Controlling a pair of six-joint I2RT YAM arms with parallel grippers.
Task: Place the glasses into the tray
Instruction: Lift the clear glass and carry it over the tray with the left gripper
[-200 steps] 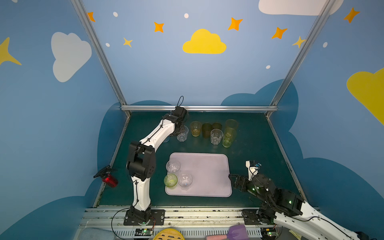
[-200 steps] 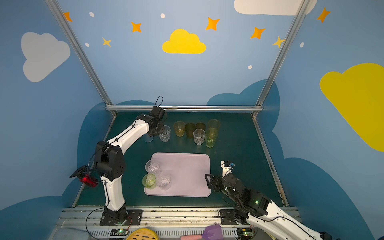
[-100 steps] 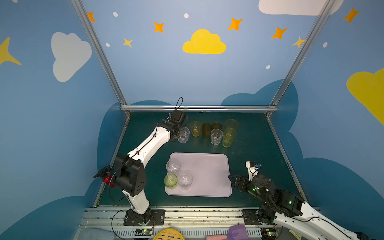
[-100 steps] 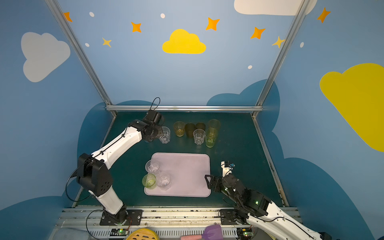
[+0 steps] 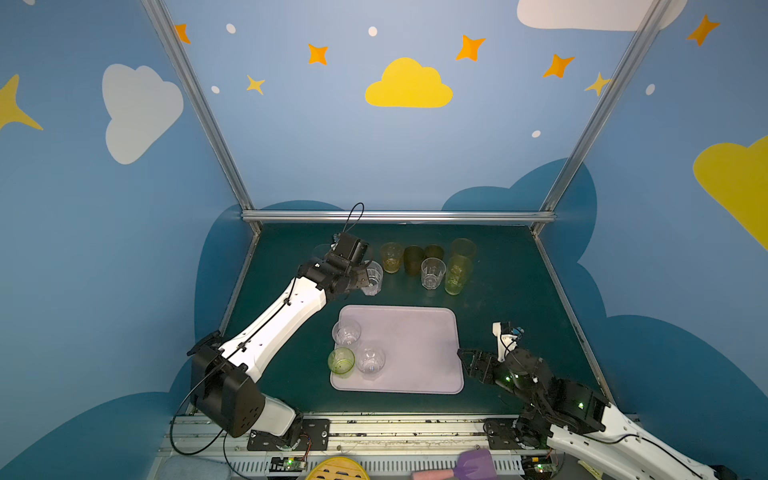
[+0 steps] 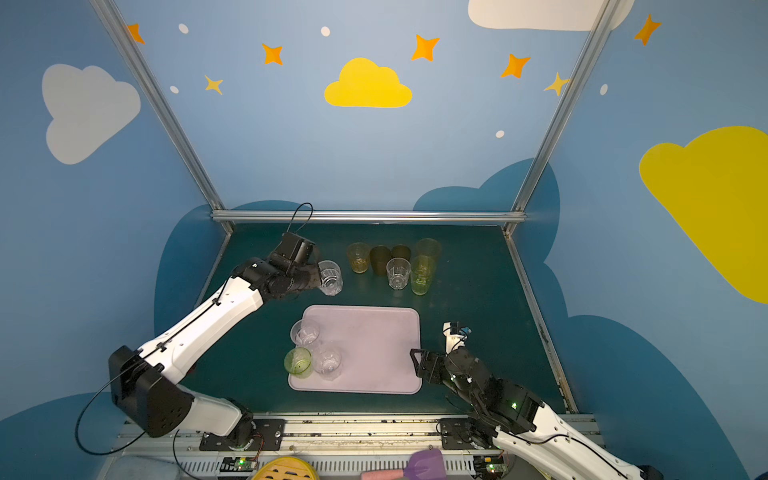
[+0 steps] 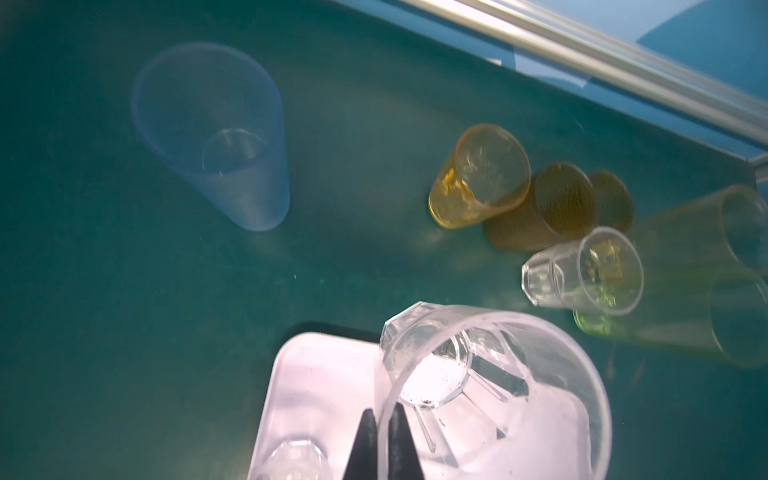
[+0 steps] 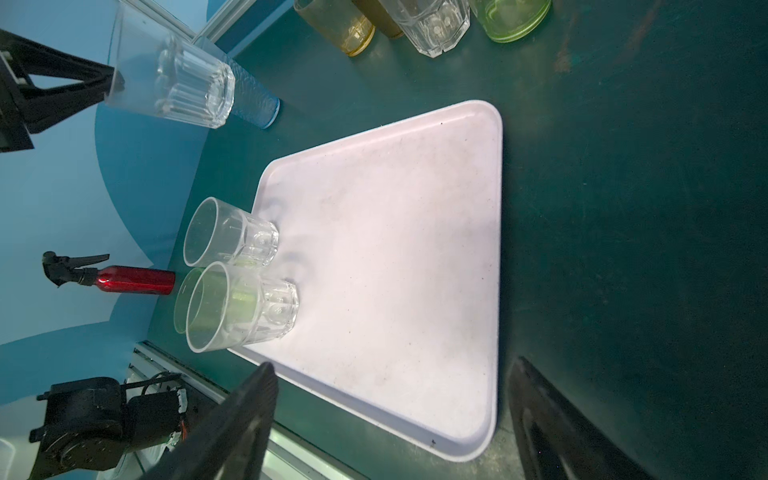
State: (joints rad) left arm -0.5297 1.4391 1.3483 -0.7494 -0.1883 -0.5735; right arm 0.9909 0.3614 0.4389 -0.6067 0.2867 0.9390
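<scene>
My left gripper is shut on the rim of a short clear faceted glass, held off the table just beyond the far left corner of the pale lilac tray. On the tray's left side stand two clear glasses and a green one. Several more glasses stand in a group behind the tray: yellow, brown, clear, tall yellow-green. A tall pale blue glass stands apart. My right gripper is open at the tray's near right corner.
An aluminium rail bounds the back of the green table. A red spray bottle stands off the table's left side. A purple tool and a yellow object lie below the front rail.
My left arm has folded lower and swung outward, bringing the gripper and the clear glass a little nearer to the tray. The right arm has stayed put.
</scene>
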